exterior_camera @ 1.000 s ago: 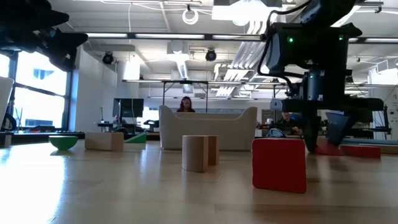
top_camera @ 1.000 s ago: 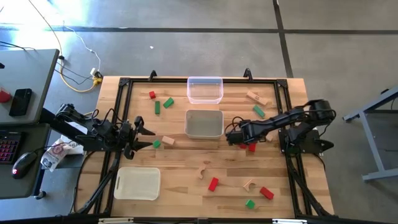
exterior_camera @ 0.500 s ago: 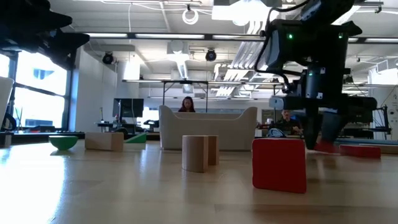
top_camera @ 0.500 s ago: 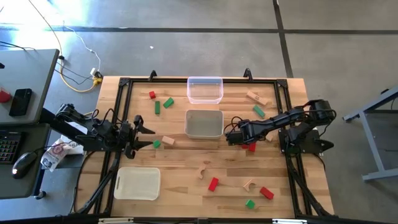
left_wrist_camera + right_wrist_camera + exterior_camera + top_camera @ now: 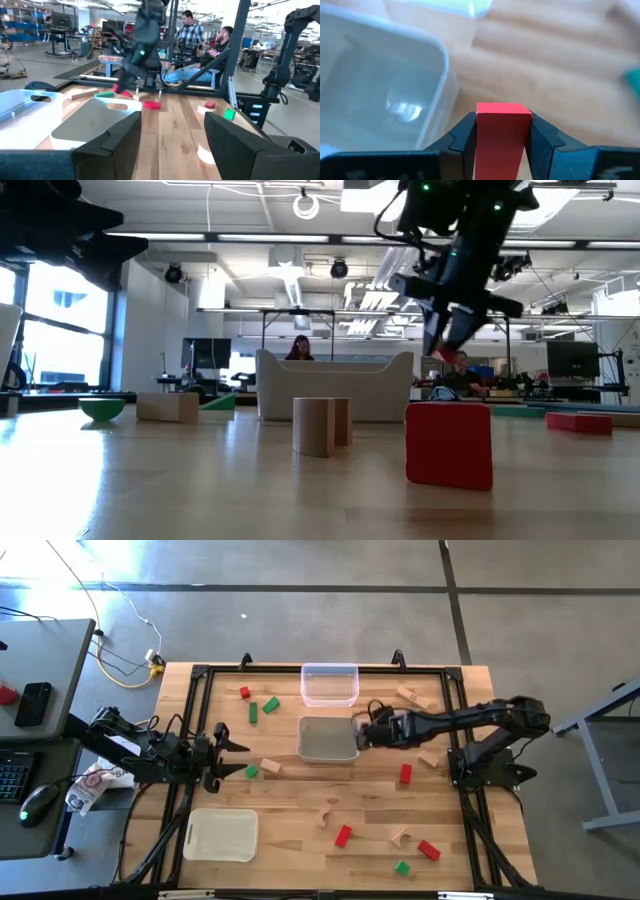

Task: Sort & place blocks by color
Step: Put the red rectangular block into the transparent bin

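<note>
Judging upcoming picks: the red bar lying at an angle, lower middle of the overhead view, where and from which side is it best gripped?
Grip the red bar across its two long faces at mid-length, coming straight down. It lies flat and diagonal, so a gripper would turn to straddle its narrow width. Both sides look free. The right gripper, by the middle tray, holds another red block.

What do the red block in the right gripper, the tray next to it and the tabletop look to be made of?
The red block, clamped in the right gripper, looks like painted wood: flat matte red, crisp edges, though no grain shows. The tray looks like translucent plastic, with a glossy glint and rounded moulded corners. The table is light wood: visible plank seams and grain.
</note>
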{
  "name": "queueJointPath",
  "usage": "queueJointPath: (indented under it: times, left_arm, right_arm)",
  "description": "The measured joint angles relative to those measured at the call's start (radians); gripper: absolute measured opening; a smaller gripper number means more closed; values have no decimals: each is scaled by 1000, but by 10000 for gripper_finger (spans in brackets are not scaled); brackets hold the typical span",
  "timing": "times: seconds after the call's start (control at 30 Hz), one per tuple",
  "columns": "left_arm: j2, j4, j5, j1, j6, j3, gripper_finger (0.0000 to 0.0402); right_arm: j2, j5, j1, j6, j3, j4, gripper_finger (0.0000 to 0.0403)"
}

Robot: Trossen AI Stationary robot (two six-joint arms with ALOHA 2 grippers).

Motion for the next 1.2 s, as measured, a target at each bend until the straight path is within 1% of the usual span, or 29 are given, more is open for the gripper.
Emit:
queueJointPath:
  times: [0.2, 0.27, 0.37, 0.6, 0.77, 0.97, 1.2]
  left_arm:
    - [0, 0, 0, 0, 0, 0, 204]
    - [0, 0, 0, 0, 13, 0, 204]
    - [0, 0, -2, 0, 57, 0, 204]
    - [0, 4, -75, 1, 71, 0, 204]
    - [0, 7, -146, 1, 102, 0, 204]
    - [0, 8, -271, 1, 131, 0, 204]
    - [0, 8, -287, 1, 108, 0, 204]
  right_arm:
    - [0, 47, -116, -219, 81, 47, 106]
    - [0, 47, -157, -296, 100, 97, 106]
    - [0, 40, -220, -393, 106, 182, 106]
    - [0, 2, -338, -544, 106, 365, 107]
    - [4, 0, -380, -611, 106, 496, 107]
    - [14, 2, -392, -656, 105, 636, 107]
    - [36, 17, -391, -715, 106, 755, 108]
